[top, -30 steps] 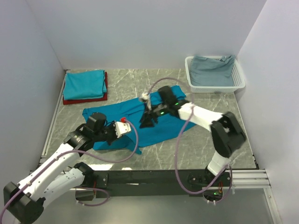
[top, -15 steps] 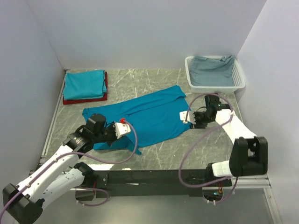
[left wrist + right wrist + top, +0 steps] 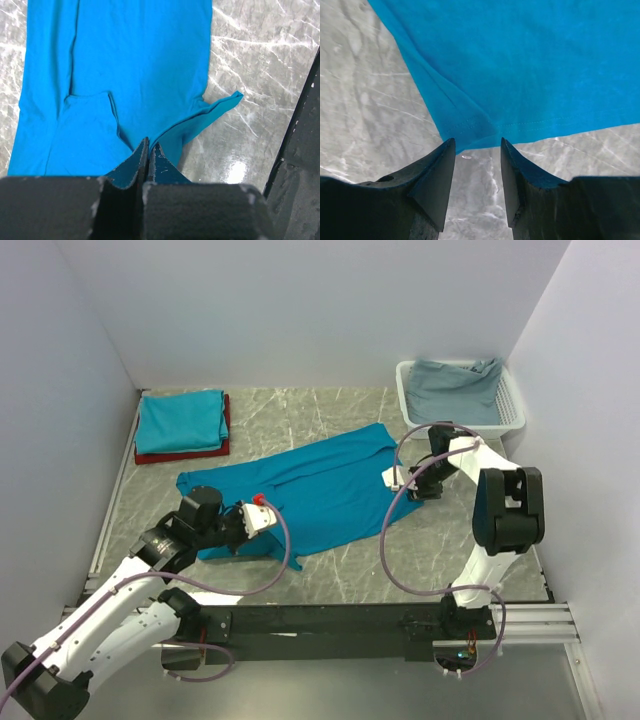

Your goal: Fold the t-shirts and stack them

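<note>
**One blue shirt lying flat, pinched at one edge**

A bright blue t-shirt (image 3: 320,490) is lying spread out in the middle of the tabletop (image 3: 330,415). The left jaws are pressing together on its near left edge. They are pinching the cloth, and little folds are running to the tips. The right jaws are standing spread apart at the shirt's right corner. The hem is lying just in front of their tips, and they are gripping nothing.

Bare tabletop is showing around the shirt. A wide strip is lying behind it, up to the back wall, and another strip is lying in front, by the black rail (image 3: 330,620). Walls are closing in the left, back and right sides.

Three shirts are showing in all. One is lying flat. Two are sitting in the far left corner, a blue folded shirt (image 3: 180,420) on top of a dark red folded shirt (image 3: 185,454). One white basket (image 3: 460,426) is sitting in the far right corner, holding one grey-blue cloth (image 3: 455,388). Two arms are reaching in.
</note>
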`<state>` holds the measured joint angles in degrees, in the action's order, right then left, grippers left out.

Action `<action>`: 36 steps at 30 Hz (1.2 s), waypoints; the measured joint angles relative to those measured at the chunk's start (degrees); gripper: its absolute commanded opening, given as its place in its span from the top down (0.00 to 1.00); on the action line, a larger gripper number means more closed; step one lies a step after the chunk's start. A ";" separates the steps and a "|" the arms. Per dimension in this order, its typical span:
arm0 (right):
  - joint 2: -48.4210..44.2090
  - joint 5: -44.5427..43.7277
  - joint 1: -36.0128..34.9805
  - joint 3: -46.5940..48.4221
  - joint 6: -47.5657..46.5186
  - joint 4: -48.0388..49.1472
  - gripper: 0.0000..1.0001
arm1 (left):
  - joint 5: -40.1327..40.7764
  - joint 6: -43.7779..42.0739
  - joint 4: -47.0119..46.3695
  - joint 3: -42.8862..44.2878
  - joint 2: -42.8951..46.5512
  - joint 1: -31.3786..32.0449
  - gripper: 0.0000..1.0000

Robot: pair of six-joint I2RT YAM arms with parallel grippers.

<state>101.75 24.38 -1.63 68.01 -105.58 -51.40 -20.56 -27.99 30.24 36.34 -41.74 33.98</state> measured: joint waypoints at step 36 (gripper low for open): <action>4.74 -3.98 -3.37 2.80 4.66 -0.48 0.95 | 0.98 0.31 0.48 0.00 1.31 0.39 1.00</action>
<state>106.50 20.40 -4.99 70.81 -100.92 -51.88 -19.57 -27.68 30.72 36.34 -40.42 34.37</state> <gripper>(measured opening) 0.073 0.015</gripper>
